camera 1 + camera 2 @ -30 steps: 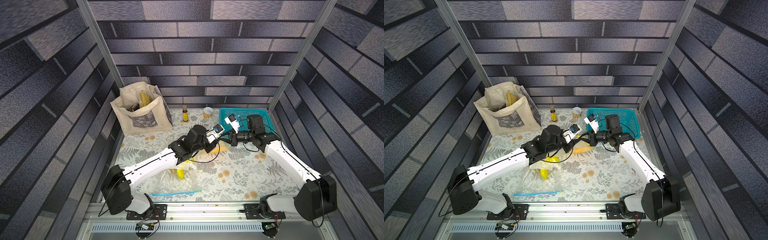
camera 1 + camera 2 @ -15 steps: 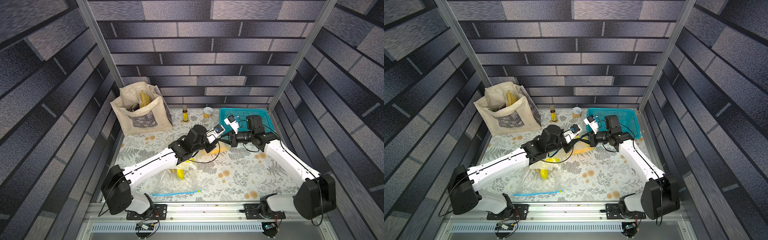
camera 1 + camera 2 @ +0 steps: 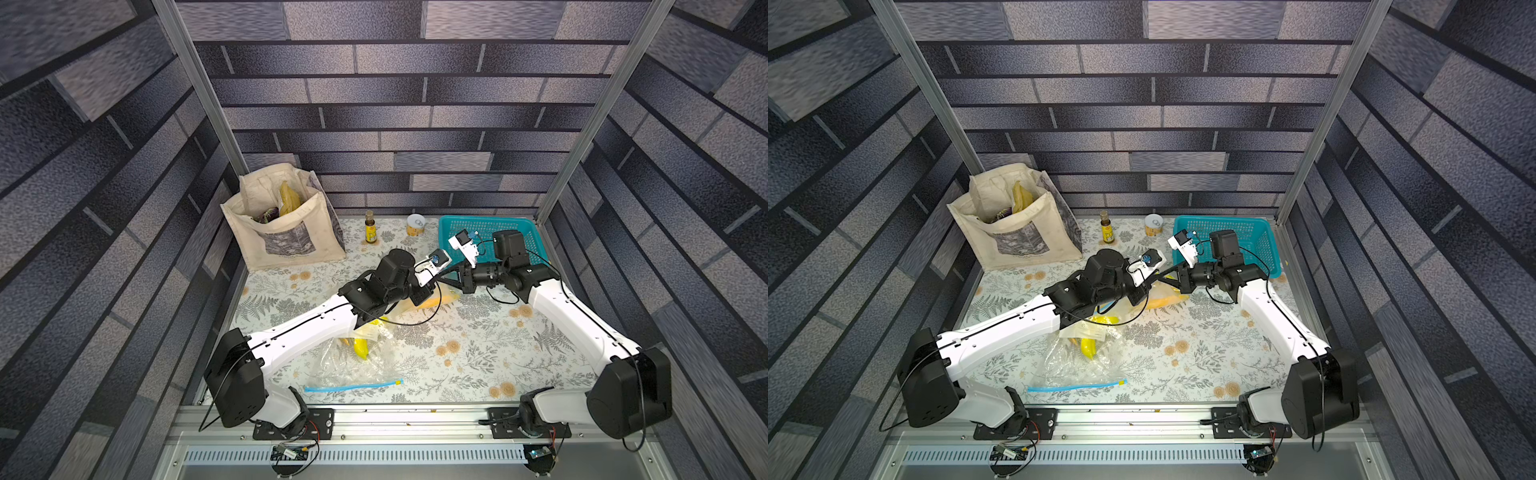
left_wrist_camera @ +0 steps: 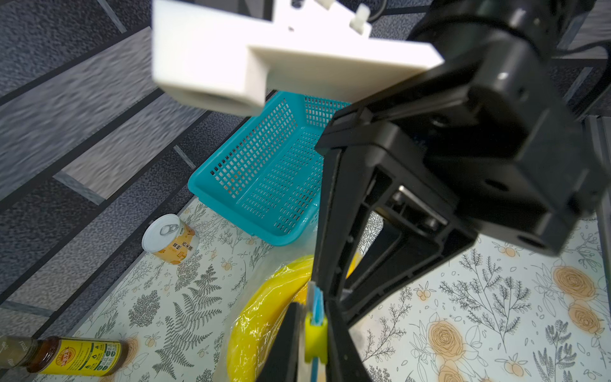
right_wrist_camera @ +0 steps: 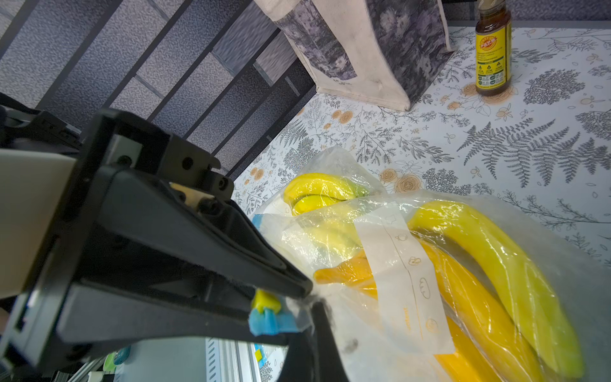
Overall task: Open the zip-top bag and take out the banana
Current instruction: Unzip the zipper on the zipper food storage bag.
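**Both grippers on the zip beside the basket**

Just beside the teal plastic mesh basket (image 3: 486, 224) lies the clear zip-top bag (image 5: 396, 264), with a curved yellow banana (image 5: 489, 244) inside it. The left gripper (image 4: 312, 330) pinches the small yellow slider (image 5: 264, 301) on the blue zip strip (image 4: 318, 304). The right gripper (image 4: 329, 292) has its fingers pressed together and nips the same strip, close to the slider. A second clear bag (image 3: 353, 365) lies well away from the basket.
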Robot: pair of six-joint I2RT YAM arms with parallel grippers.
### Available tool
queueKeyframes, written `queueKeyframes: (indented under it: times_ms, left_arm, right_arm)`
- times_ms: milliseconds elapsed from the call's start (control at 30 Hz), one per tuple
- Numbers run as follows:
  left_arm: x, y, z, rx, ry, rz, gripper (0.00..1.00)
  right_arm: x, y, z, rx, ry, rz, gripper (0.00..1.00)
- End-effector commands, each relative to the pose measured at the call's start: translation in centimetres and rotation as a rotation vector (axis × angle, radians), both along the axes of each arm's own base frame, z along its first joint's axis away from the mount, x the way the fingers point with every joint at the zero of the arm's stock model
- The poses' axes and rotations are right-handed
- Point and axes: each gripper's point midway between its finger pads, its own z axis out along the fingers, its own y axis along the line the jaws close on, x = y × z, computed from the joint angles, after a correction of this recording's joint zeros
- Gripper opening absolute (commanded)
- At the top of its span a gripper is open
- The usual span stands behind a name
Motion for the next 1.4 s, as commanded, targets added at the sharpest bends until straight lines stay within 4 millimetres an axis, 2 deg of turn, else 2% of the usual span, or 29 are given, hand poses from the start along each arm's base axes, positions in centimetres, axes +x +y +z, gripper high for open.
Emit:
queueKeyframes:
  times_ms: [0, 200, 833, 867, 933, 1100, 1367]
  left_arm:
    - [-0.2, 0.6, 0.8, 0.002, -0.028, 0.008, 0.14]
    - [-0.3, 1.0, 1.0, -0.006, -0.034, 0.018, 0.12]
    - [-0.9, 3.1, 0.7, -0.012, -0.027, 0.042, 0.16]
    - [-0.9, 3.1, 0.8, -0.015, -0.028, 0.042, 0.18]
    - [-0.7, 2.9, 1.1, -0.028, -0.034, 0.042, 0.28]
    - [-0.5, 1.5, 1.9, -0.04, -0.054, 0.015, 0.4]
    - [-0.2, 0.4, 2.2, -0.024, -0.075, 0.003, 0.4]
  right_arm:
    - [-0.3, 0.1, 1.1, 0.022, -0.018, 0.027, 0.0]
    - [-0.6, 0.1, 1.0, 0.016, -0.012, 0.035, 0.0]
    - [0.1, 0.1, 1.6, 0.014, -0.004, 0.012, 0.0]
    - [0.1, 0.1, 1.5, 0.017, 0.003, 0.014, 0.0]
    - [0.1, 0.2, 1.5, 0.021, 0.015, 0.019, 0.0]
    - [0.2, 0.2, 1.3, 0.021, 0.029, 0.015, 0.0]
    - [0.3, 0.1, 0.9, 0.006, 0.034, 0.01, 0.0]
